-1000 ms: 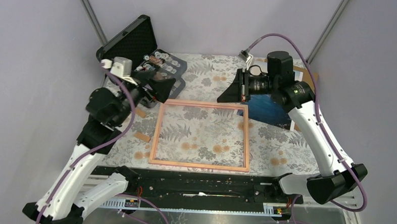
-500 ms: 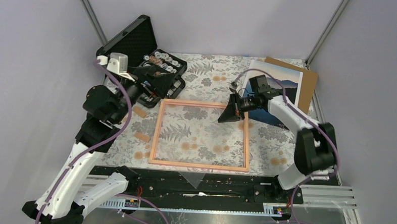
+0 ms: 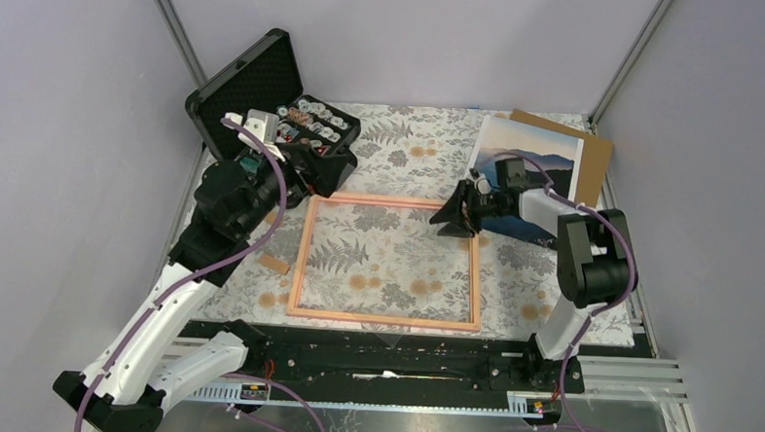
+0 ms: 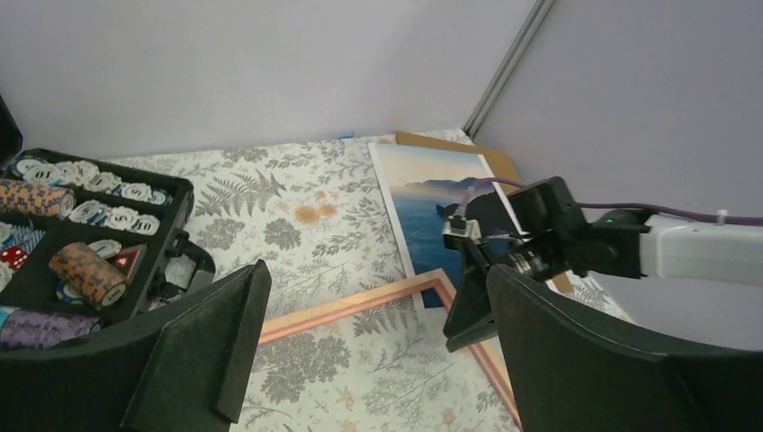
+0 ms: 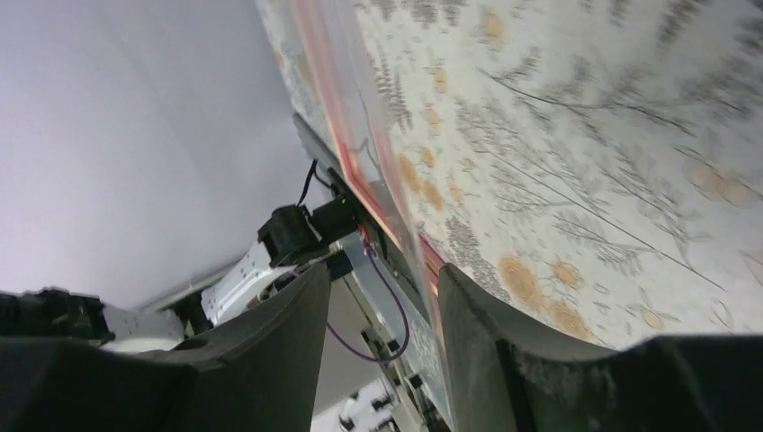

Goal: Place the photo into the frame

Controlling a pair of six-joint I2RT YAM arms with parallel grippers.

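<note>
At the far right corner of the table [image 3: 402, 129] lies the photo [image 3: 535, 162], picture side up, on top of a brown board [image 3: 600, 157]. Its long side runs from near to far. The frame [image 3: 384, 320] lies flat in the middle of the table, just left of the photo.

The right gripper [image 3: 453, 219] hangs low over the frame's far right corner. Its 2 fingers are apart and hold nothing. The photo is just to its right and a bit farther back, so I think the right arm is the 1 to take it.

The left gripper [image 4: 376, 270] is wide apart and holds nothing. It sits by the black case [image 3: 267, 84] at the far left corner, well away from the photo.

Room is tight behind the photo, with 2 walls close by. The way left, over the frame, looks free.
</note>
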